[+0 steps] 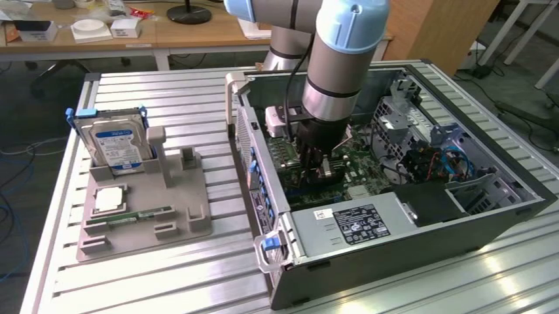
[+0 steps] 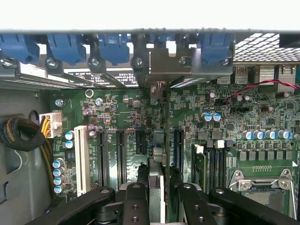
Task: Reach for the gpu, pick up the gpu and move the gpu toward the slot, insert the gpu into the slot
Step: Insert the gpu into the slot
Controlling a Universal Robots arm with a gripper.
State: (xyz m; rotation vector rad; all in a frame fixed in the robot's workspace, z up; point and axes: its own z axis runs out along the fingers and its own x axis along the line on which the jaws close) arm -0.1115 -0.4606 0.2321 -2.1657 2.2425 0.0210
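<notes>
In the exterior view, the claw (image 1: 316, 165) is seen down inside the open case (image 1: 489, 216), just over the board (image 1: 354, 171).

In the wrist view, the gpu (image 2: 158, 140) is seen pinched edge-on between the fingers (image 2: 136, 206). It hangs straight below the claw, its long side lined up with the slot (image 2: 161, 117), its bracket by the back wall.

GPU (image 2: 159, 140) stands edge-on, upright over mobo slot (image 2: 158, 185), bracket at rear.
</notes>
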